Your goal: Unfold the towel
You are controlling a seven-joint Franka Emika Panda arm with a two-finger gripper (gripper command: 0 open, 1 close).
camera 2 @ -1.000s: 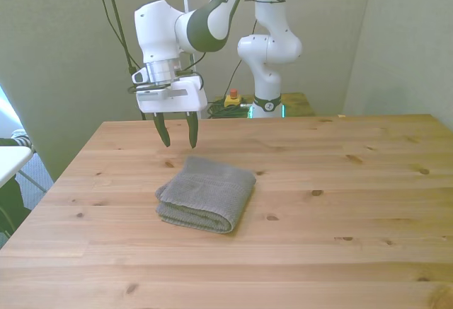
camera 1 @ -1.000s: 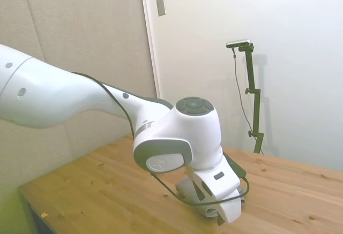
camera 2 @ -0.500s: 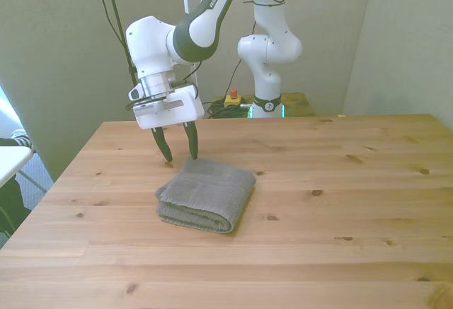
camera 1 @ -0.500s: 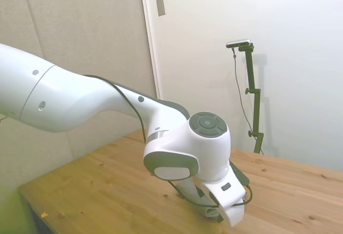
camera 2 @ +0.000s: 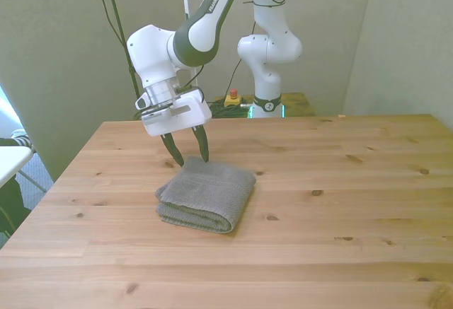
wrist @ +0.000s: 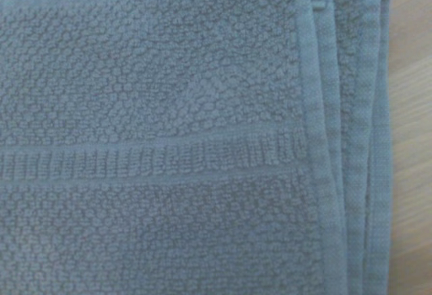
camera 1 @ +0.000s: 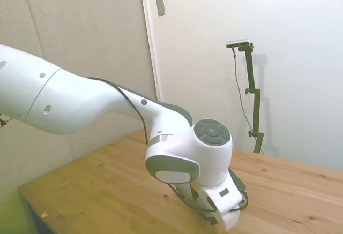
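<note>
One folded towel (camera 2: 207,194), one spread tool (camera 2: 190,158)

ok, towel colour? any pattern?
Plain grey towel, terry weave with one woven band; wrist view shows it best.

Grey terry-cloth towel (camera 2: 207,194) lies folded in several layers on the wooden table (camera 2: 340,203), toward the front view's left of centre. The wrist view shows a nubbly weave, a woven band, and stacked hemmed edges (wrist: 351,140).

The gripper (camera 2: 190,158) has come down and shifted toward the front view's right, from above bare table (camera 2: 340,203) behind the towel (camera 2: 206,194) to its far corner, fingers spread.
</note>
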